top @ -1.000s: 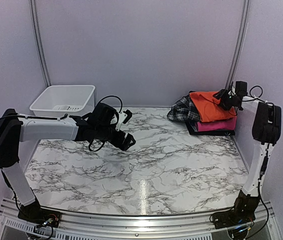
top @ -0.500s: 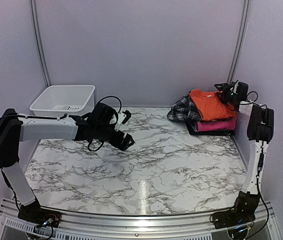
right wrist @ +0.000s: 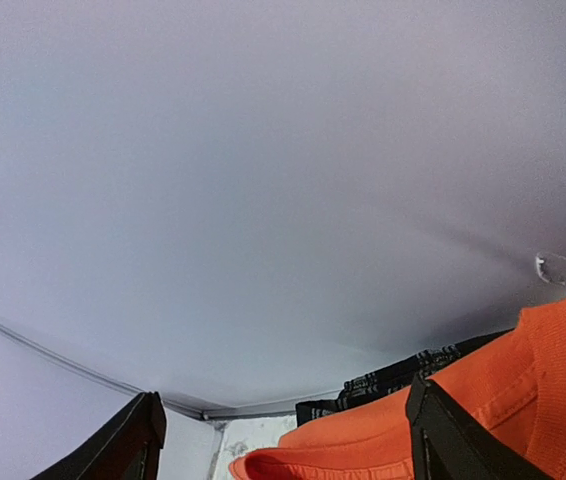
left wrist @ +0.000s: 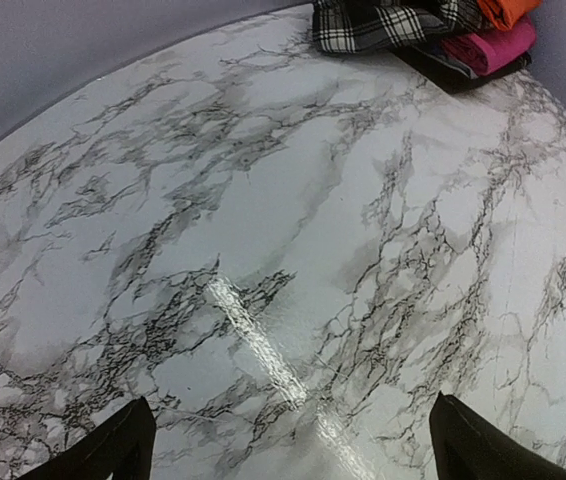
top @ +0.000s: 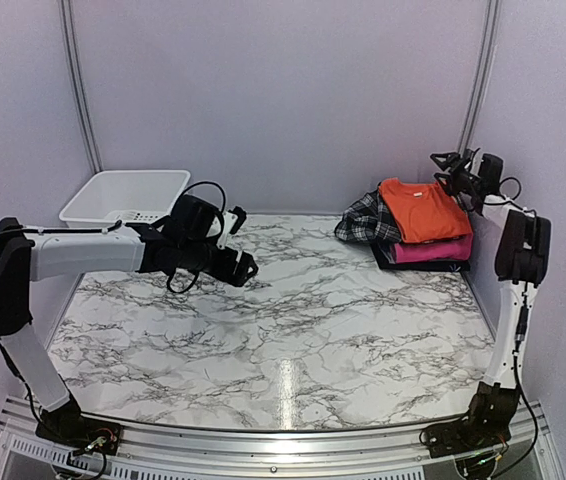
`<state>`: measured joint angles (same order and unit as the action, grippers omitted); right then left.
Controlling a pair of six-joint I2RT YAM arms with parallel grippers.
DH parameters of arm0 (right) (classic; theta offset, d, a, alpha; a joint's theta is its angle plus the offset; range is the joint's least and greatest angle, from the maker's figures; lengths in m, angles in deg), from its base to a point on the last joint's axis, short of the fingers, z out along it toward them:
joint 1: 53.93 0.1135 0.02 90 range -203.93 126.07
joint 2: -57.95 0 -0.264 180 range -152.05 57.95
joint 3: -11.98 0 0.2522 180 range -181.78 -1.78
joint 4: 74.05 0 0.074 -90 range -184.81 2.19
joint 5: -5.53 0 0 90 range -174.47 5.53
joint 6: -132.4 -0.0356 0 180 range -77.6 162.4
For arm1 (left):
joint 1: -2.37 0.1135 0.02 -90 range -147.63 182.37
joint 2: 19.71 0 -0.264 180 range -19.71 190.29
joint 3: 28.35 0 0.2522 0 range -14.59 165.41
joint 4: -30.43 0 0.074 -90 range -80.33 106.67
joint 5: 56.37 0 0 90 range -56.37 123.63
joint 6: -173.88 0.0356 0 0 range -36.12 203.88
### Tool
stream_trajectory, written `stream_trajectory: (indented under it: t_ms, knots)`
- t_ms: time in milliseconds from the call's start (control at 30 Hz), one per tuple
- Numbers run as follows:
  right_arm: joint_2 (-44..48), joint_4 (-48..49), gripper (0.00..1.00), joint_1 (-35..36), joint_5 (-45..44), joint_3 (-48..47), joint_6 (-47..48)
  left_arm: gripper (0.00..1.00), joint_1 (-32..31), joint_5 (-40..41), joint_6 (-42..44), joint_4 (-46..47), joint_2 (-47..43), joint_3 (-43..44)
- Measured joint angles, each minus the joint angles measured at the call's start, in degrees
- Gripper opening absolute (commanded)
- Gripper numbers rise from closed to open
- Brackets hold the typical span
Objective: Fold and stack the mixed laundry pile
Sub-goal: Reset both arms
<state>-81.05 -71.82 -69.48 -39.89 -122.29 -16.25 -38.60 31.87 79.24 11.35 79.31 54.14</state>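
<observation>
Above orange t-shirt (top: 421, 210) far edge, right gripper (top: 451, 166) spread, empty; left gripper (top: 240, 243) wide.

1. No writing, label, brand, number or sign can be read in any view.
2. The orange t-shirt (top: 421, 210), just below the right gripper (top: 447, 168), shows only plain cloth and a small white tag at the collar. The plaid shirt (top: 363, 222), farther to that gripper's left, shows only its check pattern.
</observation>
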Motion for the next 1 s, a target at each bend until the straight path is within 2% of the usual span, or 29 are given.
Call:
stream_trajectory:
  t_ms: [167, 267, 467, 733, 833, 1000]
  knots:
    - [5.92, -8.11, 0.89, -0.13, 0.31, 0.00, 8.74, 0.99, 3.21, 2.29, -6.32, -0.85, -0.68, 4.37]
    - [10.82, -14.08, 0.98, -0.20, 0.00, 0.00, 15.28, 0.99, 6.16, -0.28, -10.73, -1.53, -0.61, 9.75]
    - [22.18, -25.97, 0.98, -0.22, -1.49, 2.01, 28.44, 0.99, 12.26, -5.75, -16.26, -3.21, -0.59, 16.79]
    - [40.76, -36.81, 0.99, 2.05, -6.82, 20.81, 41.68, 0.99, 15.28, -4.09, -15.93, -10.45, -0.90, 21.38]
    - [45.72, -39.65, 0.98, 6.43, -9.90, 28.52, 45.88, 0.99, 15.26, -2.25, -15.74, -12.76, -2.10, 18.80]
    - [55.82, -40.02, 0.98, 14.03, -11.32, 47.23, 48.78, 0.99, 15.26, -0.44, -16.59, -14.99, -6.38, 10.80]
